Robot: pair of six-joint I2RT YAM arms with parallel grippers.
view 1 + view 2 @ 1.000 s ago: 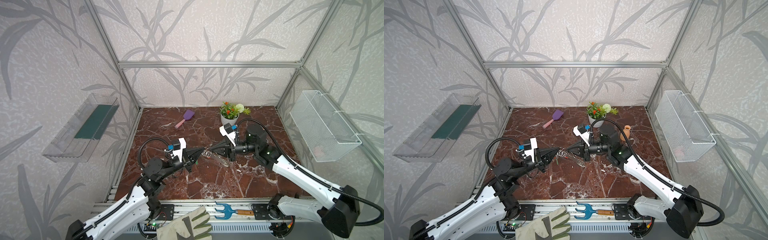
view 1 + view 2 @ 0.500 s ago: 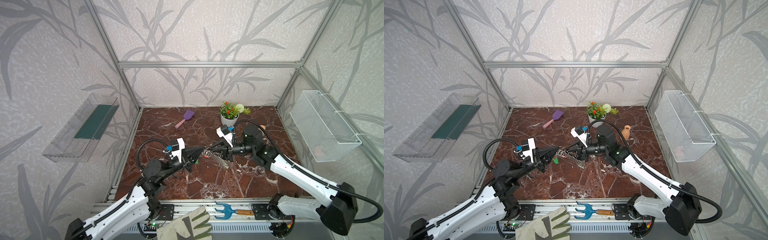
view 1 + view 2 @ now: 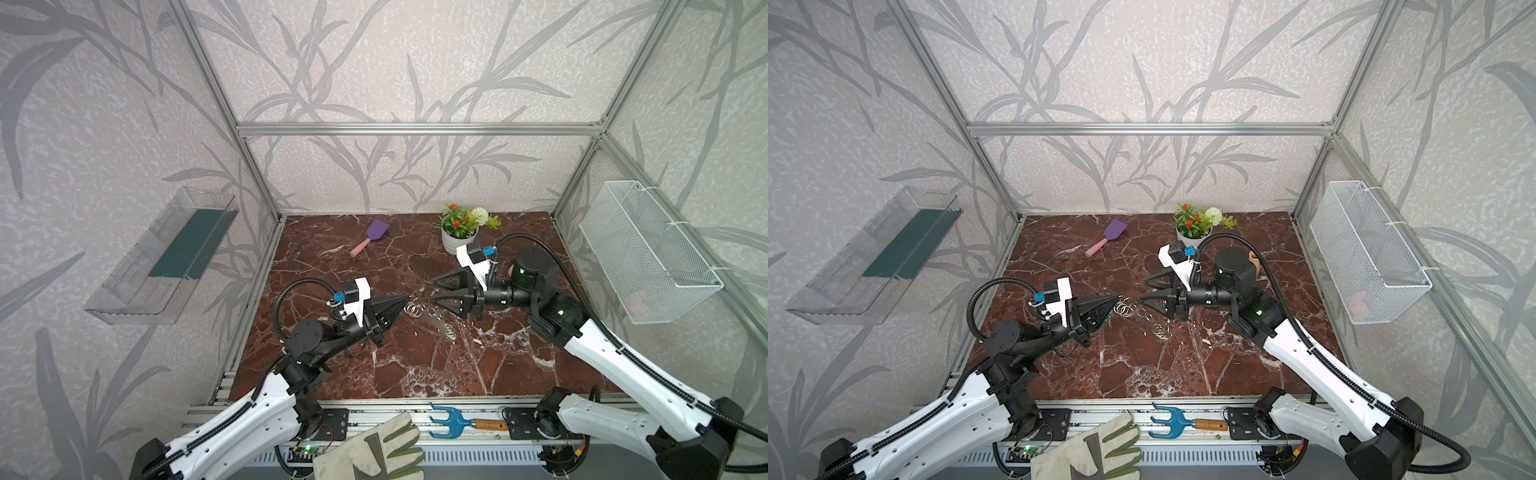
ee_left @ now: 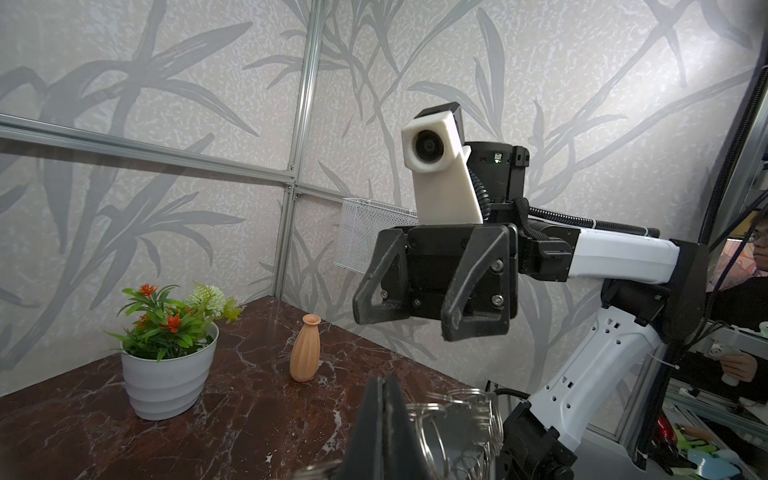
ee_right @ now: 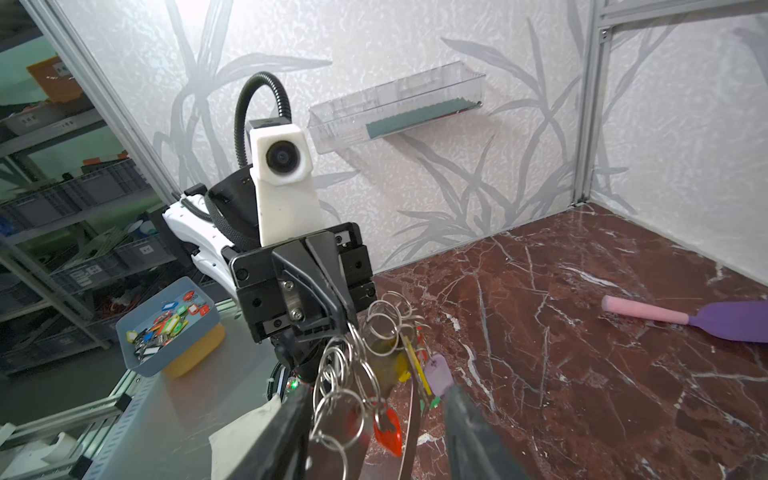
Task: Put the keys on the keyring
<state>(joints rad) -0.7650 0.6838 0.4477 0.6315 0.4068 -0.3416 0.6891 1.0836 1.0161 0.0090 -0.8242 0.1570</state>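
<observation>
walls: pale wallpaper (image 3: 415, 62), grey leaf pattern, aluminium frame (image 3: 415, 129) | tabletop (image 3: 415, 374): red-brown marble, white veins | left wall: clear plastic shelf (image 3: 137, 291) | right wall: white wire basket (image 3: 648, 257) | light: even

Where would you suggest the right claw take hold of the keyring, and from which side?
Probably the keyring at the bare middle of its flat band, between the ring clusters. The left claw pinches its upper end, so the open right claw should come from its own side, closing across the band's flat faces.
</observation>
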